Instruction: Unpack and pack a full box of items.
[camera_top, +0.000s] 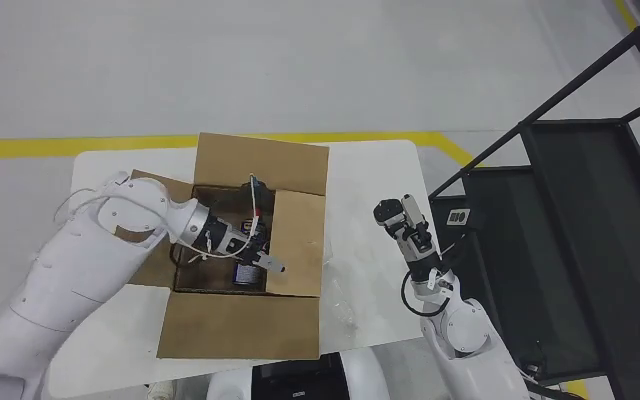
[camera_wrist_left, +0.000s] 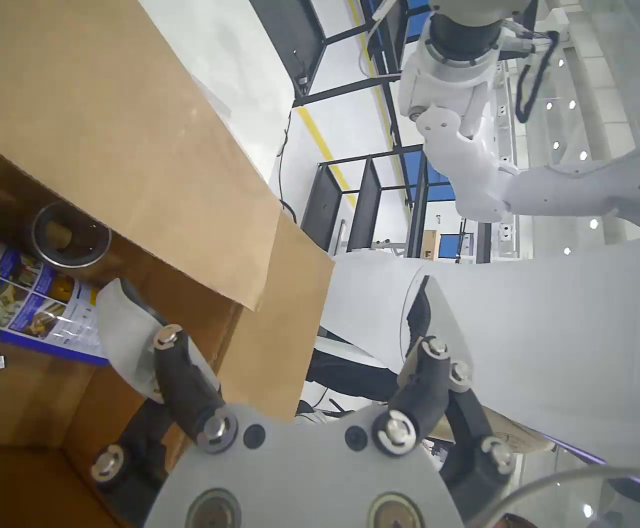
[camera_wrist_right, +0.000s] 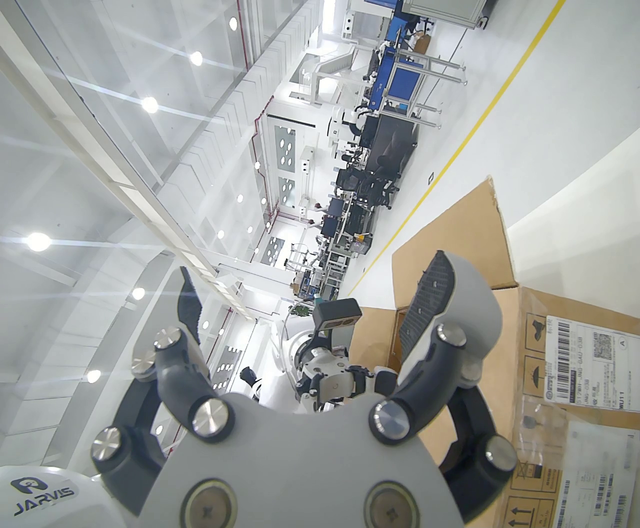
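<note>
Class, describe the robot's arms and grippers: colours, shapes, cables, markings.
The left arm and right arm have smooth white shells. A black cable loops by the right wrist. The left gripper and right gripper each have a grey plate, black links, silver bolts, ribbed black pads.

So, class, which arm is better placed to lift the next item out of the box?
Left, probably. The left gripper is open and above the cardboard box, close to the blue packet and the roll. The right gripper is open too, but away from the box.
</note>
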